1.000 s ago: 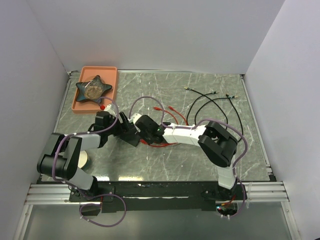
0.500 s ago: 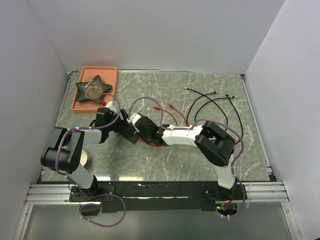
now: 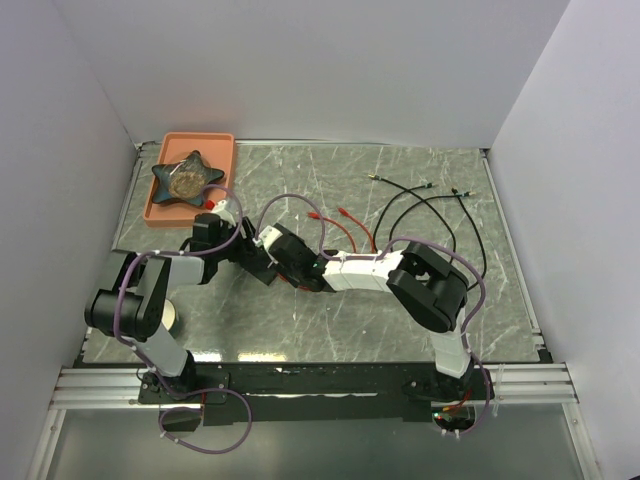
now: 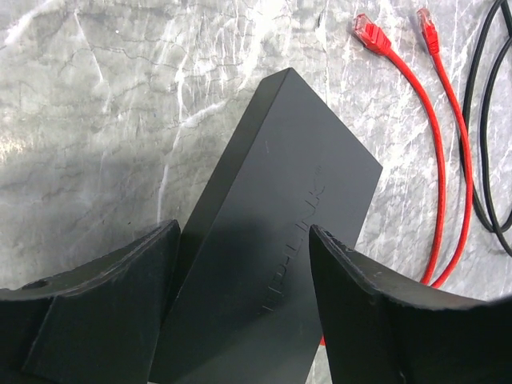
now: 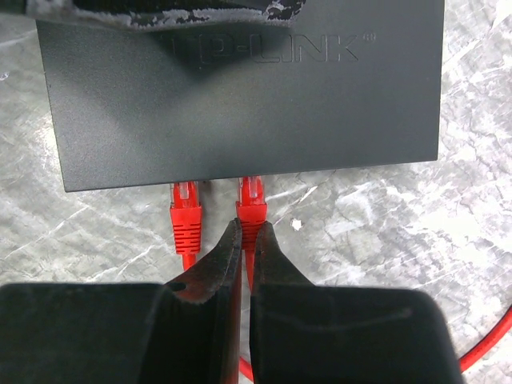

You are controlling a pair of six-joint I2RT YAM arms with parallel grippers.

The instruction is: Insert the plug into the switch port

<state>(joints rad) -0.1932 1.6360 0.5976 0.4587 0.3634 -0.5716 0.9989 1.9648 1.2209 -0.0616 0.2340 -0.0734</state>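
Note:
The switch (image 4: 280, 200) is a flat matte-black box on the marble table. In the left wrist view it lies between the fingers of my left gripper (image 4: 244, 232), which is closing on its two long sides. In the right wrist view its port edge (image 5: 240, 172) faces my right gripper (image 5: 248, 228). The right jaws are shut on a red plug (image 5: 253, 206) whose clear tip is at the port edge. A second red plug (image 5: 185, 212) sits at the same edge to its left. In the top view both grippers meet at the switch (image 3: 260, 262) at centre left.
An orange tray (image 3: 160, 212) with a dark star-shaped dish (image 3: 186, 176) stands at the back left. Loose red cable ends (image 3: 330, 215) and black cables (image 3: 420, 205) lie behind and right of the arms. A white round object (image 3: 170, 320) sits by the left arm's base.
The left arm's elbow has swung back and the switch has shifted slightly left and away. The right gripper has followed it, staying shut on the red plug.

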